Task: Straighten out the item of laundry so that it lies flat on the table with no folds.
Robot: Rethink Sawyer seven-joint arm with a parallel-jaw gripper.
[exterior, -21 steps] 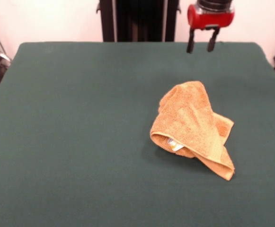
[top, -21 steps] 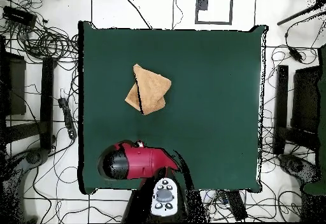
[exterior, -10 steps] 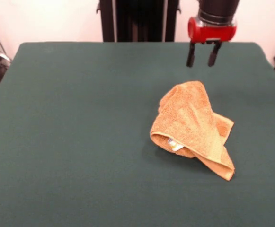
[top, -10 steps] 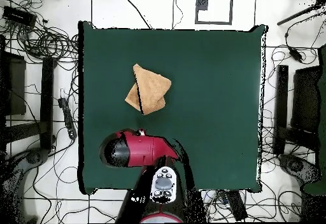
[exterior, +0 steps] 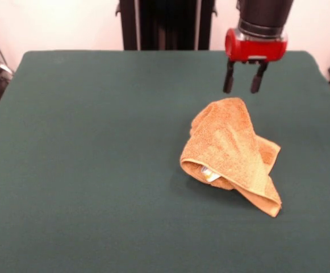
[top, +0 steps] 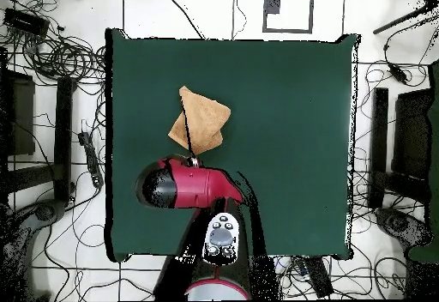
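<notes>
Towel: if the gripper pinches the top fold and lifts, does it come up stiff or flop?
Likely floppy: the towel lies in soft rumpled folds. Layers would probably peel and drape under the open gripper. Terry pile on the felt table suggests it drags, not slides.

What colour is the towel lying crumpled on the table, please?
Orange-tan; the towel shows best in the front view.

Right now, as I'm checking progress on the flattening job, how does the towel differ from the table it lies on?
The towel is orange-tan terry; the table is dark green and felt-like. The towel is small and sits toward one side, while the table is far wider. The towel is bunched in folds, with a white label peeking out; the table top lies smooth and flat. Both are cloth surfaces. The open end effector hangs above the towel's edge.
</notes>
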